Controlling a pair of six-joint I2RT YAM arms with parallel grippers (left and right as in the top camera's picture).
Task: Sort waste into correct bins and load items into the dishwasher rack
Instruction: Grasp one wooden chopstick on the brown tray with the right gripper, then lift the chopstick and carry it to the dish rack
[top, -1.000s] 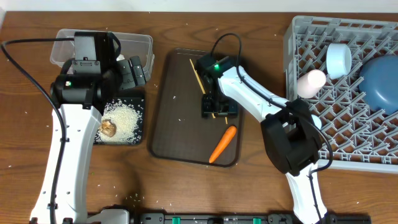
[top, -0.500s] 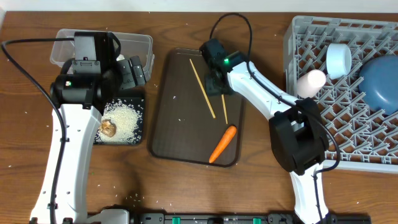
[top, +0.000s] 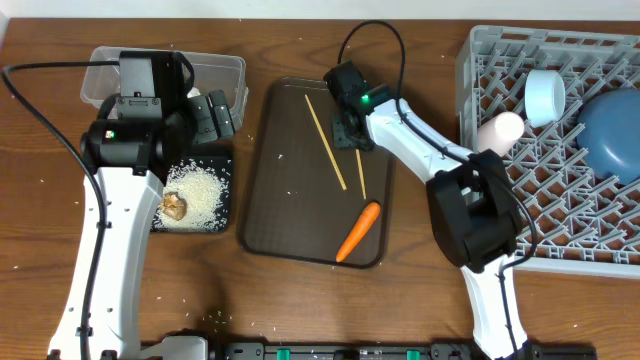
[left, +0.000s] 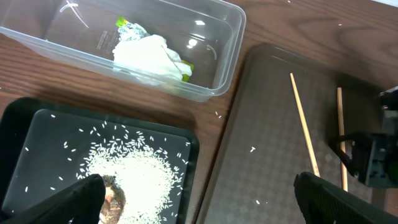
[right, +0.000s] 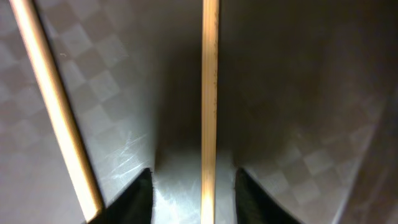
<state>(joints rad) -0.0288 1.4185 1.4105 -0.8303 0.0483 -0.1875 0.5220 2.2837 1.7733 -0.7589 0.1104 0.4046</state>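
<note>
**Kim:** The right gripper (right: 194, 186) sits low on the brown tray (top: 272, 200), one finger on each side of a chopstick (right: 209, 93), at the stick's far end.

**Lee:** Is it pinching the stick?

**Kim:** No. There's a sliver of tray showing on both sides of the stick, so the fingers are apart and not touching it. The second chopstick (right: 53, 106) lies outside the fingers, just beside them, at a slant.

**Lee:** And the left gripper (left: 198, 186)?

**Kim:** It's spread wide with nothing between the fingers. It hangs above the black tray (left: 189, 143), at the edge nearest the brown one, well away from both sticks.

**Lee:** Give me the count.

**Kim:** There are two chopsticks, both flat on the brown tray. One carrot (top: 358, 231) lies on the same tray, near its front corner, apart from the sticks.

**Lee:** What about the bins?

**Kim:** There are two. The clear tub (left: 233, 43) holds one tissue (left: 149, 53) and one wrapper (left: 127, 25), which pokes out behind the tissue. The black tray holds a spread of rice (left: 134, 174) and one brown lump (left: 112, 196) at the edge of the rice.

**Lee:** And the rack?

**Kim:** There's one rack (top: 560, 235) off to the right. It holds two cups, a pinkish cup (top: 503, 130) and a light blue cup (top: 545, 97), and one blue bowl (top: 612, 130).
</note>
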